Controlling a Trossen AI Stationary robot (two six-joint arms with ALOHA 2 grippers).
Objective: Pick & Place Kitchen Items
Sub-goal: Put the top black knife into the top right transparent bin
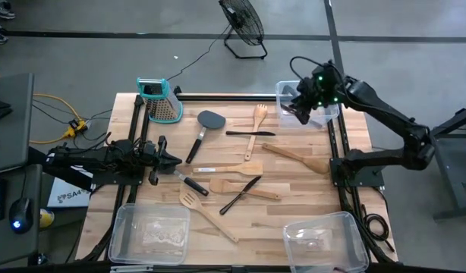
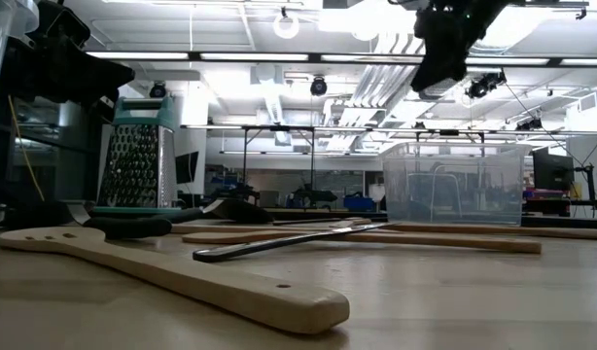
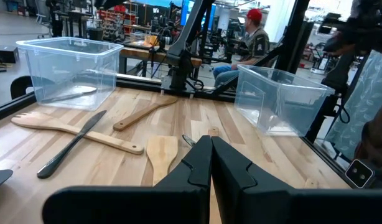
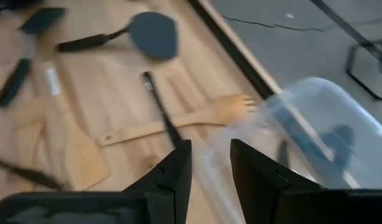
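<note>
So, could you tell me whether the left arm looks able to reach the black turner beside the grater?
Probably yes: the left claw sits shut just short of the black turner, with nothing between them.

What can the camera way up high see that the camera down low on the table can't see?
Only the high view shows the two clear plastic bins at the table's near edge and the black floor fan. Only the low view shows the room's ceiling lights behind the table. Both show the metal box grater with teal top, the pale wooden slotted turner, the clear bin at the far right corner, and the right gripper hovering over that bin.
</note>
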